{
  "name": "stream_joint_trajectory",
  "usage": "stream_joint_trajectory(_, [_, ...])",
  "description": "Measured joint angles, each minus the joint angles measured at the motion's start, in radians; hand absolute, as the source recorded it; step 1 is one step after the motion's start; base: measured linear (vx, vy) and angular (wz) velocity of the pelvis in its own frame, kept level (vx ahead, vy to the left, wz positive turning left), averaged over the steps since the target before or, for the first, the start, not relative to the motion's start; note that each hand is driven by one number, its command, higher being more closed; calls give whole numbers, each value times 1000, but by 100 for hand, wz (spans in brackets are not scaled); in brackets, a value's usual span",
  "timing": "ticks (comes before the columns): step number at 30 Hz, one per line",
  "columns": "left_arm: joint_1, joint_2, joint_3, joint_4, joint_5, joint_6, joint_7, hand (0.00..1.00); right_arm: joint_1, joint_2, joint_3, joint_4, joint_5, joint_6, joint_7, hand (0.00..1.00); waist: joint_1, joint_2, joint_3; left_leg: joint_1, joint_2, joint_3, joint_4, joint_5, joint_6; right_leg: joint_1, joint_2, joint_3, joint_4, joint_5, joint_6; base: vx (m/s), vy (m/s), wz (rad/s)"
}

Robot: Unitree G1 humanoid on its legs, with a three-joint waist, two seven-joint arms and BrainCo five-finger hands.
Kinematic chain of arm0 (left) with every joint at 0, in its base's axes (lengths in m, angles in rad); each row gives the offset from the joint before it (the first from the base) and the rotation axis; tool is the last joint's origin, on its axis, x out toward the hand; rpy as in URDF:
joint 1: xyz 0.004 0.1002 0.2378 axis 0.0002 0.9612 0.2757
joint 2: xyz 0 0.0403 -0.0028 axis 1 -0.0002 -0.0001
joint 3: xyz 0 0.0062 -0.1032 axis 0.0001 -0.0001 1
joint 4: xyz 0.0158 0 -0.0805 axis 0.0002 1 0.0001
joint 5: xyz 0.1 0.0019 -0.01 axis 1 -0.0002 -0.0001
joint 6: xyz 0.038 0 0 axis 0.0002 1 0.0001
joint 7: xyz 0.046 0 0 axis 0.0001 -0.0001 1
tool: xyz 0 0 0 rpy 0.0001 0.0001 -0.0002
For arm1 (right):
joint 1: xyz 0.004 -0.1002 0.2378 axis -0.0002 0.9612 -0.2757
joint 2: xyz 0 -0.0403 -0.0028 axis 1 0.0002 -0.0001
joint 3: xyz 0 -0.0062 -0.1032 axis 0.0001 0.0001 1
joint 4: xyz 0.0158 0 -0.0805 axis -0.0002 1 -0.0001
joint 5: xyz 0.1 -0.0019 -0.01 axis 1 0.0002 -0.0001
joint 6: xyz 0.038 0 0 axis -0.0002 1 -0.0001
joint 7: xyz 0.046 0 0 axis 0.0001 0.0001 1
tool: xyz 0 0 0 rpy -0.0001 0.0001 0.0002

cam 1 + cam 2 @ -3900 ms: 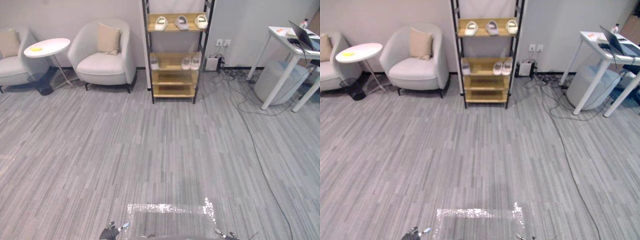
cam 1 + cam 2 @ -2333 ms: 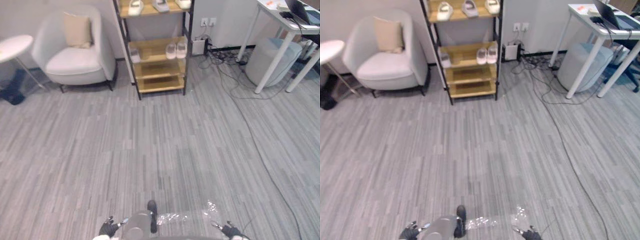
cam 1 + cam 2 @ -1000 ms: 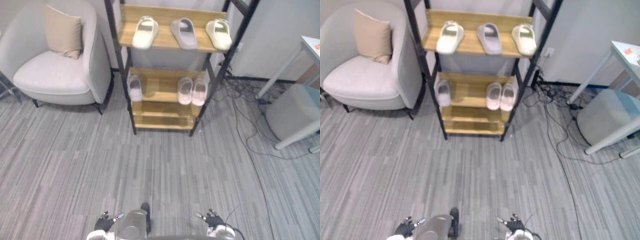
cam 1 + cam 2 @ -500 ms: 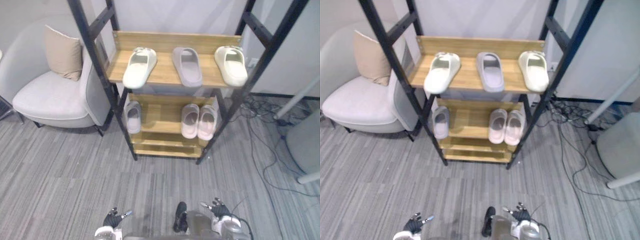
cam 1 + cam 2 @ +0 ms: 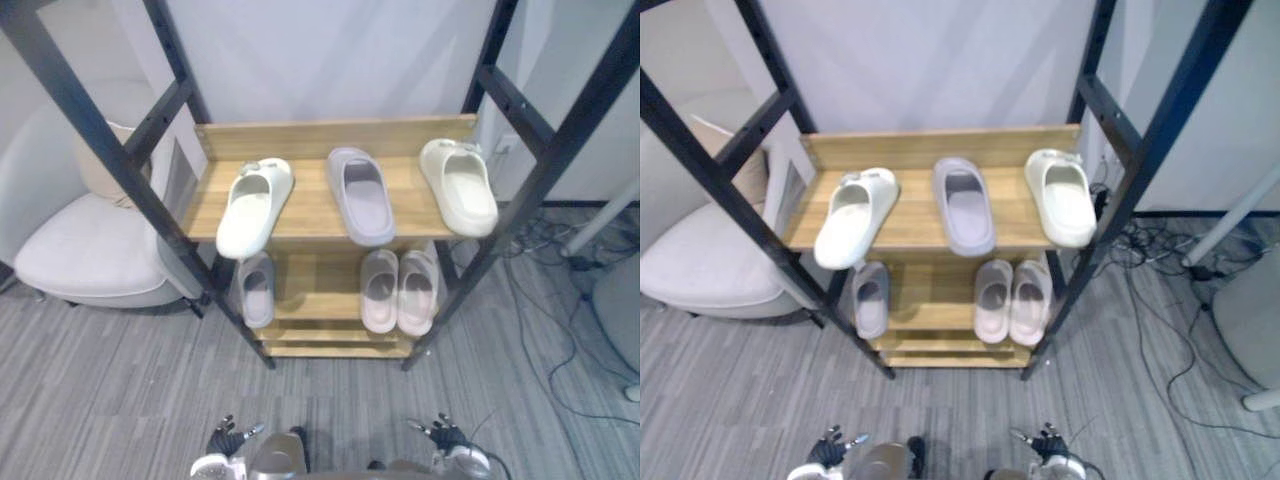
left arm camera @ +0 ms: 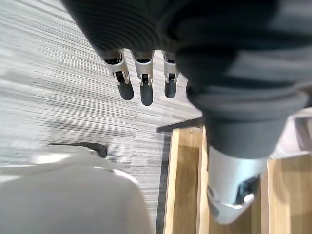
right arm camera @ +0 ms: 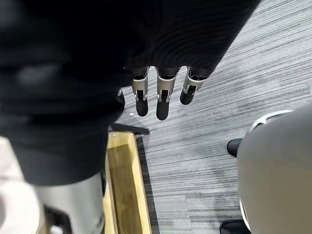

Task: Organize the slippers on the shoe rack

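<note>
The slippers are already on the shoe rack, but not tidily. On the upper shelf the white slipper lies skewed with its near end hanging over the front edge. The lilac slipper beside it and the cream slipper at the right end point more or less straight back. On the lower shelf a single lilac slipper sits apart from a pale pink pair. That overhanging white one is your first hazard: I judge that a clumsy brush or a nudge toward you tips it onto the floor. The two lilac slippers look like mates on different shelves, so pairing them means carrying one between levels, and a loose pinch on a soft, smooth sole may let it drop. The slanted black front posts crowd both ends of each shelf, so a wide reach could knock an arm against them and jolt everything. Your left robot hand and right robot hand hang well above the floor in front of the rack, fingers straight and relaxed, holding nothing, well apart from any slipper. If you raise them carelessly, they risk catching a shelf board from below.
</note>
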Motion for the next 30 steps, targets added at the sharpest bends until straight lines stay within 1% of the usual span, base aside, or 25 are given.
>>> stream_joint_trajectory(2, [4, 6, -11, 2, 4, 1, 0, 0, 8, 9, 0, 0, 0, 0, 0, 0, -1, -8, -8, 43, -20, 8, -50, 11, 16, 10, -17, 14, -4, 2, 9, 98, 90, -13])
stream_joint_trajectory(6, [-1, 9, -31, 21, 14, 0, 0, 0, 9, 6, 5, 1, -1, -1, 5, 0, -3, -5, -14, 84, -45, 25, -130, 42, 34, 12, -36, 27, -17, 6, 25, -2, 69, -13])
stream_joint_trajectory(7, [0, 10, -35, 23, 21, 0, 0, 0, 9, 6, 6, 1, -1, -2, 5, 0, -4, -6, -14, 103, -53, 27, -185, 73, 37, 4, -40, 38, -17, 2, 31, -54, 32, -8])
stream_joint_trajectory(10, [0, 11, -46, 31, 30, 0, 0, 0, 7, 6, 12, 0, -1, -4, 4, 0, -8, -3, -11, 137, -55, 27, -257, 116, 40, 0, -38, 45, -15, 1, 36, -75, 6, -4])
stream_joint_trajectory(14, [10, 10, -47, 37, 30, 0, 0, 0, 12, -5, 45, -9, -1, -5, -1, 0, -7, -1, -16, 147, -55, 40, -262, 119, 44, 0, -37, 65, -14, 1, 42, -79, 28, -9])
stream_joint_trajectory(16, [14, 10, -47, 37, 30, 0, 0, 0, 24, -6, 49, -47, -1, -6, -7, 0, -7, 0, -16, 147, -55, 47, -263, 119, 45, -1, -37, 72, -18, 5, 48, -69, 43, -12])
stream_joint_trajectory(18, [22, 11, -47, 36, 31, 0, 0, 0, 78, -8, 83, -162, -2, -4, -16, 0, -10, 0, -16, 145, -56, 53, -263, 119, 46, -2, -37, 82, -26, 6, 51, -60, 51, -9])
stream_joint_trajectory(20, [29, 11, -47, 33, 31, 0, 1, 0, 129, -7, 108, -291, -19, -2, -24, 0, -14, 1, -15, 141, -56, 59, -263, 112, 38, -7, -36, 94, -33, 13, 50, -42, 51, -13])
stream_joint_trajectory(21, [41, 11, -47, 19, 36, 1, 2, 0, 170, -9, 126, -420, -47, -4, -28, 0, -17, 3, -20, 131, -56, 70, -263, 111, 39, -21, -35, 105, -34, 19, 50, -33, 51, -18])
stream_joint_trajectory(23, [42, 10, -48, 17, 41, 0, 2, 0, 192, -11, 126, -506, -76, -4, -28, 0, -18, 5, -22, 124, -55, 80, -263, 110, 40, -34, -34, 116, -34, 24, 49, -15, 44, -19])
stream_joint_trajectory(25, [45, 9, -48, 17, 48, 1, 1, 0, 241, -18, 125, -665, -98, -4, -30, 0, -22, 8, -24, 123, -57, 85, -263, 107, 44, -35, -34, 125, -40, 32, 45, 3, 39, -12])
stream_joint_trajectory(27, [49, 9, -48, 16, 49, 1, 1, 0, 284, -21, 124, -805, -147, -6, -31, 0, -26, 9, -28, 124, -57, 92, -263, 104, 45, -35, -34, 131, -45, 38, 45, 23, 22, -8])
stream_joint_trajectory(30, [52, 9, -48, 16, 50, 1, 1, 0, 319, -21, 117, -956, -198, -14, -37, 0, -30, 10, -30, 123, -56, 96, -262, 101, 42, -36, -32, 136, -52, 42, 47, 35, 2, -6])
